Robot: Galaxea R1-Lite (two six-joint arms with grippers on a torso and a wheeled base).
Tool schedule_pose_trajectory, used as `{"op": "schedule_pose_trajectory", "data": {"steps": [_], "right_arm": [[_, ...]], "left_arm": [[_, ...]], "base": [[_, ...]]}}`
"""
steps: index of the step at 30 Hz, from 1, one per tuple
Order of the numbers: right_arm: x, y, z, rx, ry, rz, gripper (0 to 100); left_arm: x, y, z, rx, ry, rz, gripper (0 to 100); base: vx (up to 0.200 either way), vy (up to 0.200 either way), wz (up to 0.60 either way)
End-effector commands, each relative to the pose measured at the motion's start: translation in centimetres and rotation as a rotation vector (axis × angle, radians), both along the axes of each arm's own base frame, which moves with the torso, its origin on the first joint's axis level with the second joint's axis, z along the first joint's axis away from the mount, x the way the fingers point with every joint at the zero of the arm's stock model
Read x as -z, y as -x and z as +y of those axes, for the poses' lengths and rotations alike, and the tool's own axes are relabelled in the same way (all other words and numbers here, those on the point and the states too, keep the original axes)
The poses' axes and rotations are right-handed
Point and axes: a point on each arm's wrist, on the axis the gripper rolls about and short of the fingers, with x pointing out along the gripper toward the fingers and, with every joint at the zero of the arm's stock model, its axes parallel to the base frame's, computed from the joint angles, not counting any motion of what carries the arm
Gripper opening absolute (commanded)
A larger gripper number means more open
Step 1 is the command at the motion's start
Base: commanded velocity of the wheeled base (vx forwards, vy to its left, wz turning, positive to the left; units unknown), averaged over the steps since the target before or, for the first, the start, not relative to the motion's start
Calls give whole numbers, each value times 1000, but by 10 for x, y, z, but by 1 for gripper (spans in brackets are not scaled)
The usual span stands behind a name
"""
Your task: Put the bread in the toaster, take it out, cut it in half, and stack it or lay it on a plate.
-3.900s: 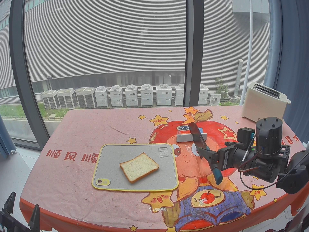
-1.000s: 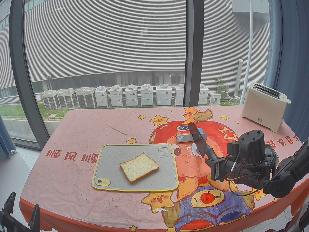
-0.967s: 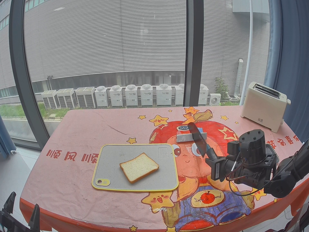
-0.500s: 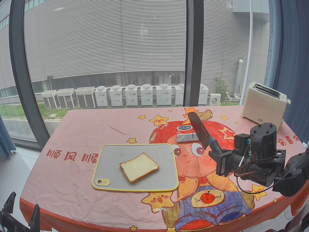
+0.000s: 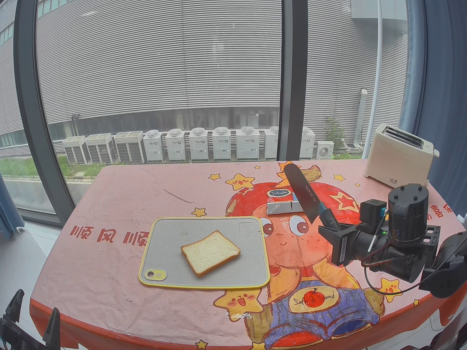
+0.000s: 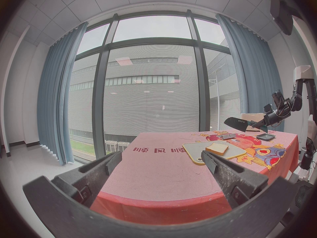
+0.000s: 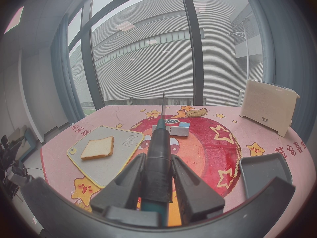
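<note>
A slice of bread (image 5: 210, 252) lies flat on the grey, yellow-rimmed cutting board (image 5: 165, 268) at the table's middle. To its right my right gripper (image 5: 335, 229) hovers above the table, shut on the teal handle of a dark-bladed knife (image 5: 304, 193). The blade slants up and away, above the small knife stand (image 5: 279, 205). In the right wrist view the knife (image 7: 158, 156) sits between the shut fingers, and the bread (image 7: 98, 147) lies farther off. My left gripper (image 6: 158, 172) is open with nothing in it, low beyond the table's near left corner (image 5: 34, 317).
A cream toaster (image 5: 400, 159) stands at the far right corner with its slots up. A grey rectangular tray (image 7: 264, 174) lies on the table's right side under my right arm. Bare tablecloth surrounds the board, and the window is behind.
Over the last second my right gripper has lifted the knife up off the stand and drawn slightly right. The bread, the board and my left arm have not moved.
</note>
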Motion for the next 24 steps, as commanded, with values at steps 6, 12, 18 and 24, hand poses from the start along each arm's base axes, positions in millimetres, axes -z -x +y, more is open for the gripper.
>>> {"op": "schedule_pose_trajectory", "data": {"steps": [6,12,18,24], "right_arm": [[2,13,12,-70,8,3,0],[5,26,28,-180,6,19,0],[-5,27,33,-234,36,-39,0],[-20,36,48,-359,4,-92,0]], "left_arm": [[5,0,0,0,0,3,100],[5,0,0,0,0,4,100],[5,0,0,0,0,3,100],[5,0,0,0,0,3,100]], "base": [[0,0,0],[0,0,0],[0,0,0],[0,0,0]]}}
